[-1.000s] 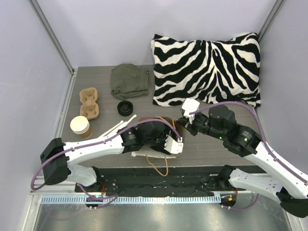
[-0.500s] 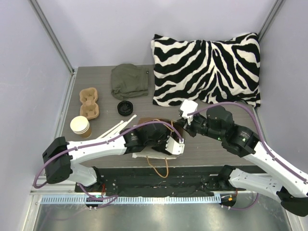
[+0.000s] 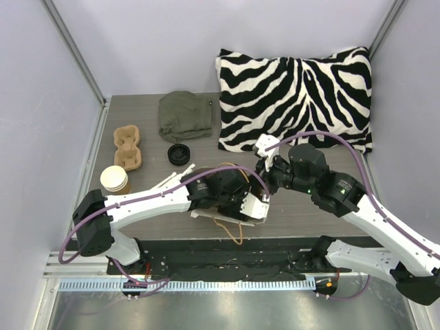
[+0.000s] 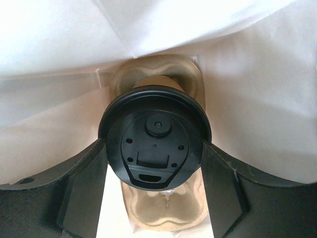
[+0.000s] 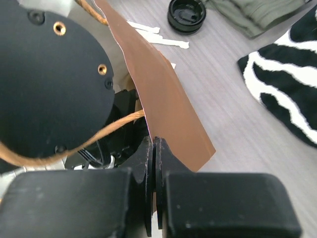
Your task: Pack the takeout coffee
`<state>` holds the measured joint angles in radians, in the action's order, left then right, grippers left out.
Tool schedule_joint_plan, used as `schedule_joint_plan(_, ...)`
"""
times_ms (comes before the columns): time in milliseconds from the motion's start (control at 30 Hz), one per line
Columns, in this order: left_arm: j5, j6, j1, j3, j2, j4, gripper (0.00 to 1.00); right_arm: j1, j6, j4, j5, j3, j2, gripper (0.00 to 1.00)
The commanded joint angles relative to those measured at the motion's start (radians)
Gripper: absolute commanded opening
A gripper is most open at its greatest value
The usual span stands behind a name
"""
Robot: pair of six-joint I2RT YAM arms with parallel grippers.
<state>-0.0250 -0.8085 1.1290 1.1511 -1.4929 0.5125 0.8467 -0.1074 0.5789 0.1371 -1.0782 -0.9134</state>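
In the left wrist view my left gripper (image 4: 154, 166) is shut on the takeout coffee; only its black lid (image 4: 154, 141) faces the camera and the cup body is hidden behind it. It sits over the far hole of a tan pulp carrier (image 4: 166, 213) lying inside the white-lined paper bag (image 4: 247, 99). In the top view the left fingers are hidden inside the bag (image 3: 206, 216). My right gripper (image 5: 154, 148) is shut on the bag's brown edge (image 5: 163, 99) and holds it up; it also shows in the top view (image 3: 265, 176).
On the table at the left stand a second tan cup (image 3: 114, 180) and a second pulp carrier (image 3: 127, 146). A loose black lid (image 3: 179, 153), white stirrers (image 3: 168, 180), a green cloth (image 3: 184, 115) and a zebra pillow (image 3: 295, 100) lie behind.
My left gripper has barely moved in the bag. My right gripper has shifted slightly left and back with the bag's edge in it.
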Motion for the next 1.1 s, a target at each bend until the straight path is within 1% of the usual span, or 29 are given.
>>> schedule_joint_plan(0, -0.070, 0.015, -0.014, 0.090, -0.024, 0.198, 0.00, -0.021, 0.106, -0.030, 0.160, -0.107, -0.025, 0.01)
schedule_joint_plan(167, -0.046, -0.009, -0.012, 0.110, -0.027, 0.224, 0.00, -0.029, 0.141, -0.022, 0.200, -0.109, -0.033, 0.01)
schedule_joint_plan(433, -0.032, -0.054, -0.012, 0.081, -0.102, 0.213, 0.00, -0.035, 0.166, -0.017, 0.220, -0.104, -0.076, 0.01)
schedule_joint_plan(533, -0.055, -0.051, -0.014, 0.052, -0.110, 0.170, 0.00, -0.041, 0.166, -0.022, 0.222, -0.103, -0.090, 0.01)
schedule_joint_plan(667, -0.131, -0.024, -0.037, 0.018, -0.124, 0.109, 0.00, -0.054, 0.164, -0.030, 0.226, -0.104, -0.107, 0.01)
schedule_joint_plan(767, -0.153, -0.030, -0.051, -0.011, -0.141, 0.069, 0.00, -0.058, 0.167, -0.039, 0.234, -0.101, -0.110, 0.01)
schedule_joint_plan(900, -0.187, -0.046, -0.067, -0.005, -0.193, 0.070, 0.00, -0.060, 0.173, -0.048, 0.245, -0.095, -0.117, 0.01)
schedule_joint_plan(1067, -0.234, -0.057, -0.103, 0.042, -0.265, 0.153, 0.01, -0.067, 0.173, -0.048, 0.249, -0.097, -0.119, 0.01)
